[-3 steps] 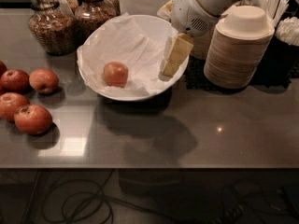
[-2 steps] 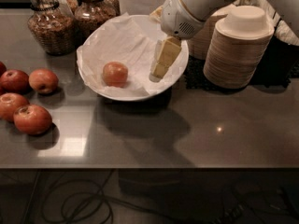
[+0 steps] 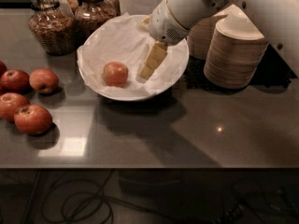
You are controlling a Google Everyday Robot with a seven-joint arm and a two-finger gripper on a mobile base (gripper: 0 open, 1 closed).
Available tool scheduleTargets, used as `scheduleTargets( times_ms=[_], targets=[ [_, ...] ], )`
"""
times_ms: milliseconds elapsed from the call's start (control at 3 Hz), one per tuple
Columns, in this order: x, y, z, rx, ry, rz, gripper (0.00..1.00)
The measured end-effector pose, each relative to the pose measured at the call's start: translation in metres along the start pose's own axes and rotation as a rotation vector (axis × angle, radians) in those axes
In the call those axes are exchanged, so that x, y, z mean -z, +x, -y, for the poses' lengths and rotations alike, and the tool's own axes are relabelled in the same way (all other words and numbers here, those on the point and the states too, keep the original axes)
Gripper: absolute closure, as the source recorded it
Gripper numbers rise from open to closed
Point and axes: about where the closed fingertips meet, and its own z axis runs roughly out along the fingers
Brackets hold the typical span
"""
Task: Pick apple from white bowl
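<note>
1. The desk [image 3: 196, 129] is a dark, glossy surface that spans the whole scene and carries all items below.
2. The white robot arm [image 3: 187, 6] enters from the far right and slopes down and to the left, ending over the right part of the white bowl.
3. The white bowl [image 3: 131, 97] stands on the desk left of centre, toward the far side. It is wide and shallow, and crumpled white paper [image 3: 112, 43] lines it.
4. A stack of beige paper bowls [image 3: 236, 55] stands upside down on the right, just beside the white bowl. A second stack [image 3: 203, 36] stands behind it.
5. Two glass jars [image 3: 49, 27] with dark contents stand at the far left, behind the white bowl.
6. A group of darker red apples [image 3: 32, 119] lies on the desk at the left edge, well apart from the white bowl.
7. The jaws are pale yellow and point down and to the left inside the white bowl, right of its centre. They are open. They grip nothing visible.
8. The apple [image 3: 115, 73] is orange-red. It rests on the paper near the centre of the white bowl, just left of the jaws and not touching them.
</note>
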Motion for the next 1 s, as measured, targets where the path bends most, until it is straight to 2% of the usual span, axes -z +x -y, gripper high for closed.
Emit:
scheduleTargets(
  times_ms=[333, 1000],
  targets=[
    [-0.020, -0.006, 0.001, -0.016, -0.040, 0.058, 0.15],
    [-0.050, -0.018, -0.004, -0.019, -0.101, 0.102, 0.20]
  ],
)
